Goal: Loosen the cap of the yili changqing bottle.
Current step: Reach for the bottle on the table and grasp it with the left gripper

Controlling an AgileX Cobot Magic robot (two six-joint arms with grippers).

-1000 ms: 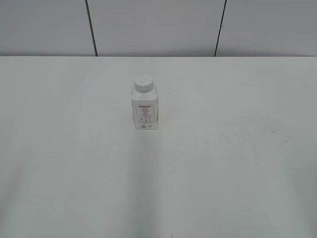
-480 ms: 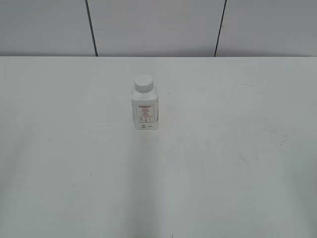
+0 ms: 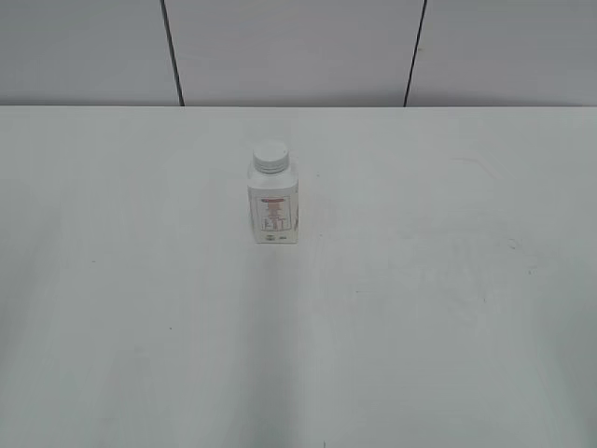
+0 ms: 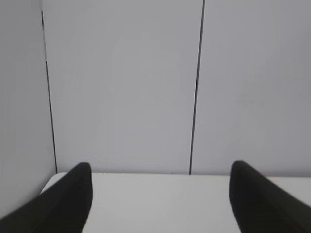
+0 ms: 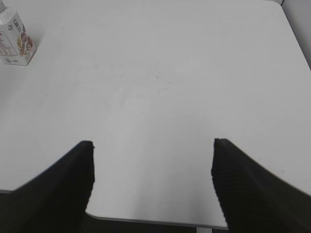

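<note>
We see the yili changqing bottle (image 3: 273, 207) standing upright on the white table (image 3: 420, 308), a little left of the middle and toward the far edge, its cap (image 3: 270, 157) seated on the neck. Neither arm appears in the exterior view. In the left wrist view our left gripper (image 4: 160, 194) has its two dark fingers spread wide with nothing between them, facing the grey panelled wall (image 4: 121, 87) over the table's far edge. Our right gripper (image 5: 152, 174) is likewise spread wide and empty above the near table edge, well apart from the bottle, which shows at the upper left corner of that view.
</note>
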